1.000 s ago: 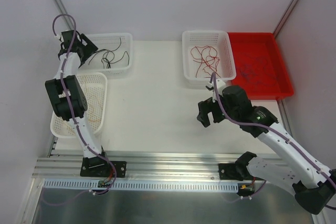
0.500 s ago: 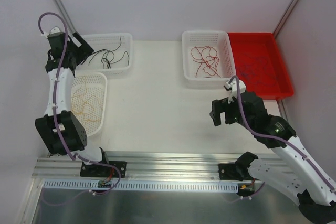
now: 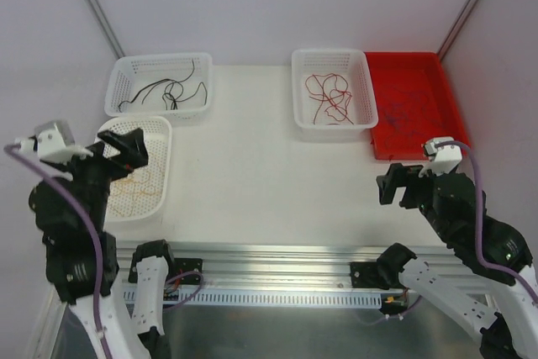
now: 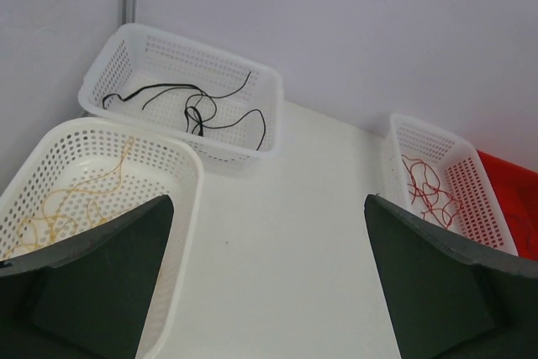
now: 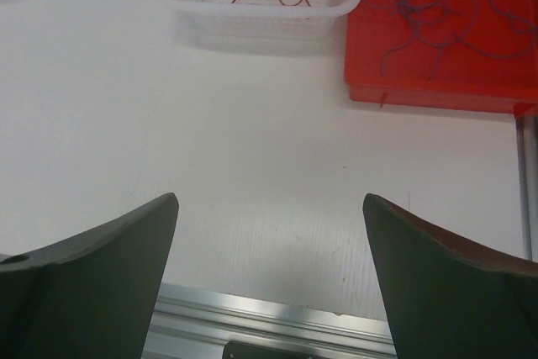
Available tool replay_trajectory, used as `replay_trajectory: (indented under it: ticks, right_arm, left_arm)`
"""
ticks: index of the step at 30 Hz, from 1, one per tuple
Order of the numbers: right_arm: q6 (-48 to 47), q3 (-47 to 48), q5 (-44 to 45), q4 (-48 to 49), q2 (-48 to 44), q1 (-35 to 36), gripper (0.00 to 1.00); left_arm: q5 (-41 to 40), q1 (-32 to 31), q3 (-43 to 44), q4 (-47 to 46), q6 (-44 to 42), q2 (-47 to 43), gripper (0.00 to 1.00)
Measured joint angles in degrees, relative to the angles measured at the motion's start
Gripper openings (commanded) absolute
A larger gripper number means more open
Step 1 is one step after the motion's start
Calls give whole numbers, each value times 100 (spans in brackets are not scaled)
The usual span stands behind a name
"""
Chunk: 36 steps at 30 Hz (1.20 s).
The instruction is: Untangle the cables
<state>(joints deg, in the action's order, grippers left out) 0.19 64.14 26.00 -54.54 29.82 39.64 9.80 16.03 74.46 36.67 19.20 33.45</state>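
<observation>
My left gripper (image 4: 267, 203) and right gripper (image 5: 269, 199) hang wide open, empty, above the desk (image 3: 252, 166). Black cables (image 4: 200, 113), yellow cables (image 4: 59, 208) and red cables (image 3: 328, 94) lie in separate white baskets (image 3: 334, 130); blue-purple cables (image 5: 420, 6) lie in the red tray (image 3: 403, 56).

Bright, even overhead light leaves only a faint soft shadow beside the basket (image 5: 210, 18) on the white table (image 5: 252, 166); the near fingers (image 4: 92, 292) look slightly blurred.
</observation>
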Motion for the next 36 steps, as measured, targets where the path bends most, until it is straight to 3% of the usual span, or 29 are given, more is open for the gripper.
replay_trajectory:
  ticks: [10, 17, 24, 36]
  right_arm:
    - [50, -26, 229, -361, -1174, 0, 97]
    - [90, -378, 393, -501, -2223, 0, 97]
    - [90, -334, 481, -629, -2835, 0, 97]
    - [81, -146, 483, -1023, -2940, 0, 97]
  left_arm:
    - [-975, -979, -1045, 1438, 81, -2256, 99]
    - [-1554, -1432, -750, 2201, 46, -3261, 99]
    - [-1880, -1569, -538, 2667, -133, -3331, 99]
    - [-2081, -1786, -542, 3189, -256, -3331, 99]
